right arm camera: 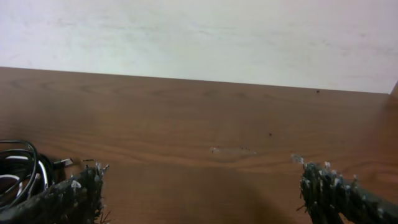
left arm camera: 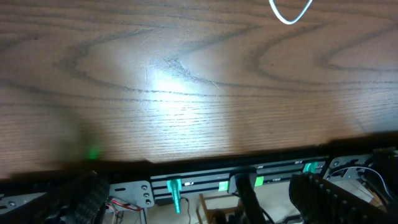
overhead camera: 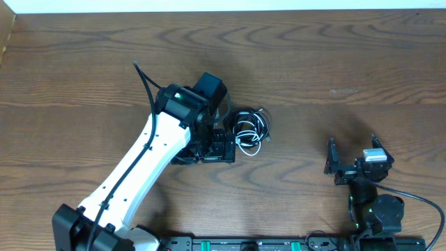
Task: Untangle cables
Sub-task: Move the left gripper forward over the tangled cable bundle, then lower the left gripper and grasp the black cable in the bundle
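I am holding my left gripper [left arm camera: 199, 190] wide open. Its fingers [left arm camera: 84, 199] are gripping nothing and are framing the table's near edge and the metal rail of my base, while one loop of the white cable [left arm camera: 289, 14] is peeking in at the top edge of the left wrist view, outside their span. Seen from overhead, this gripper is sitting just beside the cables [overhead camera: 249, 129], on their left; I cannot tell whether it is touching them. My right gripper [right arm camera: 205, 193] is also standing fully open and empty, held up near my base and well apart from the cables, which are showing only at the far left edge of its wrist view. The cables themselves are lying in one tight heap near the middle of the table, with black loops coiling over and around the white one and no cord lying on its own anywhere. Judging from that, I am thinking the untangling is not yet begun in any visible way. Nothing is separated, and everything is waiting: taking hold of a loop or plug end, drawing each cord out of the heap, and laying them apart.
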`<state>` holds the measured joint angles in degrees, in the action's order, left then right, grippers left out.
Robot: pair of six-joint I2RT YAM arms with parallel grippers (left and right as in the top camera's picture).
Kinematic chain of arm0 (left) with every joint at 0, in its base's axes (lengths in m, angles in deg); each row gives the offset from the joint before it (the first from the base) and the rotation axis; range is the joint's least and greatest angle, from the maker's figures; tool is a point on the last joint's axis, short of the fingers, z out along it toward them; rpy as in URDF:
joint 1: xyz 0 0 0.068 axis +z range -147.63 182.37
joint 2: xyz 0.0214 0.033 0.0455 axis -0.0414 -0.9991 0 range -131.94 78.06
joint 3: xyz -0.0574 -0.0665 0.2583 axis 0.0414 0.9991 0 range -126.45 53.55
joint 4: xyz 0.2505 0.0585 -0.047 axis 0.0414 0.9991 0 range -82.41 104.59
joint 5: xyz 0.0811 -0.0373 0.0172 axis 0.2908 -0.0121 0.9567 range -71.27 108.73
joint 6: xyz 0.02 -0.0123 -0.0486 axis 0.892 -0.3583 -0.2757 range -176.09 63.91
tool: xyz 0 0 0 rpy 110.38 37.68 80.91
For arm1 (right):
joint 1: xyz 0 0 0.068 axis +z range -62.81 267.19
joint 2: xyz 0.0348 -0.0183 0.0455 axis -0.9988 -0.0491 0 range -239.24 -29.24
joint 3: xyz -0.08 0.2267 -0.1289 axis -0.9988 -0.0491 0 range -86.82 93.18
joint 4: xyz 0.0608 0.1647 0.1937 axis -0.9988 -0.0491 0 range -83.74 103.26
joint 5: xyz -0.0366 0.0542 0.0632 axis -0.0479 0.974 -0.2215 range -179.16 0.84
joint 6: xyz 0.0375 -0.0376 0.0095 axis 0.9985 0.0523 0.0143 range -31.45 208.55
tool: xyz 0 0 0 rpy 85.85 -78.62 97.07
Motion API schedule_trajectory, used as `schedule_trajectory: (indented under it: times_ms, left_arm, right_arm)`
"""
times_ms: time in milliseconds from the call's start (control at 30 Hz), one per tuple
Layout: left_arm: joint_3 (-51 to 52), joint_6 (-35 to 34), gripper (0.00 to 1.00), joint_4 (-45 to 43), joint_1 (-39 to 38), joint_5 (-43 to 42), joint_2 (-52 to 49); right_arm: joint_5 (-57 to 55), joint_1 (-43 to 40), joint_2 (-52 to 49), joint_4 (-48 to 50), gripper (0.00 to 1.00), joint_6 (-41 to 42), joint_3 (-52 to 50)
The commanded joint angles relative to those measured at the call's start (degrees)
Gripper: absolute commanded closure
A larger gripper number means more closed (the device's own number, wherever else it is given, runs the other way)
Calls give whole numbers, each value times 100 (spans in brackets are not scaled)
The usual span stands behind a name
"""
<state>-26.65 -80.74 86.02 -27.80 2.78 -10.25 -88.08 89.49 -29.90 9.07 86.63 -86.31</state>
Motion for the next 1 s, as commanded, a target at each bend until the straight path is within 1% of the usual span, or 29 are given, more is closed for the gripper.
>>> schedule_trajectory:
  times_ms: [0,133,400,567,833,967]
  left_arm:
    - [28,-101,2,-63,-20,15,-11]
    - [28,-120,2,-195,-70,-7,-11]
    - [28,-122,2,-361,-415,-7,-11]
    - [28,-404,2,-632,-599,17,-11]
    - [28,-439,2,-852,-608,20,-15]
    - [28,-442,2,-850,-608,197,-15]
  right_arm:
    - [-9,4,35,-11,1,-28,-20]
    - [-9,2,35,-11,1,-28,-20]
    - [-9,4,35,-11,1,-28,-20]
    - [-9,4,35,-11,1,-28,-20]
    - [-9,2,35,-11,1,-28,-20]
    - [-9,2,35,-11,1,-28,-20]
